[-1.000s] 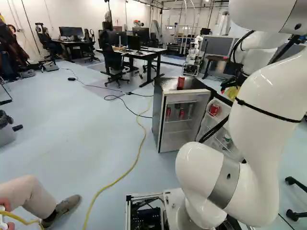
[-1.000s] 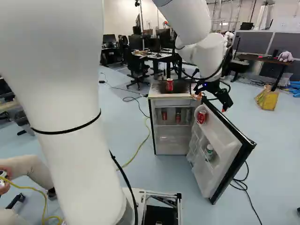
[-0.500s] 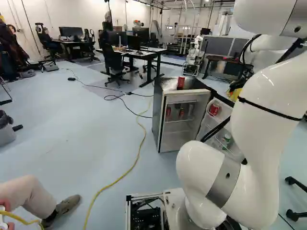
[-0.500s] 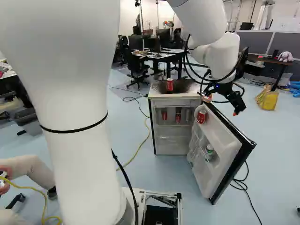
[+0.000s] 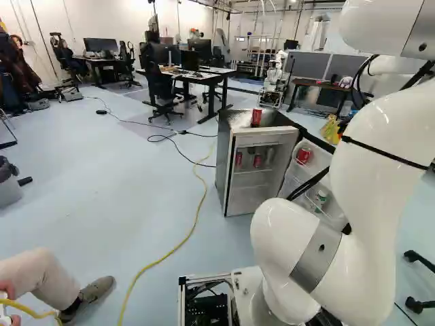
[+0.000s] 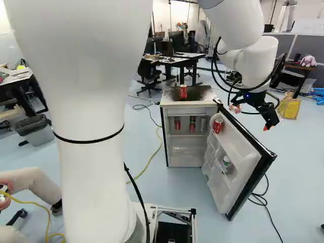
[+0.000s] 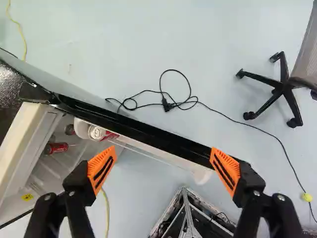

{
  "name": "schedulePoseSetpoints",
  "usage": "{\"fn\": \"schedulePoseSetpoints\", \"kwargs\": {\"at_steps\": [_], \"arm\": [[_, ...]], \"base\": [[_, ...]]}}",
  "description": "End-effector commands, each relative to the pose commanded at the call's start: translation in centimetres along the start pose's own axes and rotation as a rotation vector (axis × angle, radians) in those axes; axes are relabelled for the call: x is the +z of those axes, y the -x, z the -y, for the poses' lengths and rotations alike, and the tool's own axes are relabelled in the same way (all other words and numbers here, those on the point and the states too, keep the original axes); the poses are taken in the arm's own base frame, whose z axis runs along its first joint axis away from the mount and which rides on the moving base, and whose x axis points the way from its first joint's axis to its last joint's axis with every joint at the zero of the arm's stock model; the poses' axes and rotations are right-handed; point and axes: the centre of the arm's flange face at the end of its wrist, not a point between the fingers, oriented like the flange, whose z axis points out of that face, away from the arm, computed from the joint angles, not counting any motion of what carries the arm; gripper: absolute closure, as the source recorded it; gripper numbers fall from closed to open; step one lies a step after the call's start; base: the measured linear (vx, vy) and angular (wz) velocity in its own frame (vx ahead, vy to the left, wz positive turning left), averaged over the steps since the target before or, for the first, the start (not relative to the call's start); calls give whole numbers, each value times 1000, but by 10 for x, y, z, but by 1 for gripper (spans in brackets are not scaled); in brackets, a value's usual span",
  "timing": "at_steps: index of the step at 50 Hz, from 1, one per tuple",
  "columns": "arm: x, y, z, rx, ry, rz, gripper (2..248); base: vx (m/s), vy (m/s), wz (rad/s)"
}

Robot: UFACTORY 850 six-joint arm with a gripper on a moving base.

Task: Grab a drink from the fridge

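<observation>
Inside fridge [image 6: 168, 103]: two red cans [image 6: 192, 125] left, unclear item [image 6: 203, 124] right | in door [image 6: 248, 177]: red can [image 6: 217, 126] above bottle [image 6: 226, 162] | with gripper [image 6: 269, 121] spread wide, empty

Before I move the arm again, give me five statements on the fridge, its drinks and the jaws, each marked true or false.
1. The fridge door stands open. True.
2. The jaws are closed on a drink. False: they stand apart and hold nothing.
3. A red can stands on top of the fridge. True.
4. The door's shelves hold no can. False: a red-and-white can sits in the upper one.
5. A bottle in the door sits higher than that can. False: it sits lower.
</observation>
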Motion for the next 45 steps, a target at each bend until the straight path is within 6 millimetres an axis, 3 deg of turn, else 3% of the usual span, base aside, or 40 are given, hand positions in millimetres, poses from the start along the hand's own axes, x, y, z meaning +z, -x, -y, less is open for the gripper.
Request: {"fn": "schedulePoseSetpoints", "kwargs": {"at_steps": [45], "arm": [[19,-41,-74,110,49,24,3]], "base": [[0,0,0]]}}
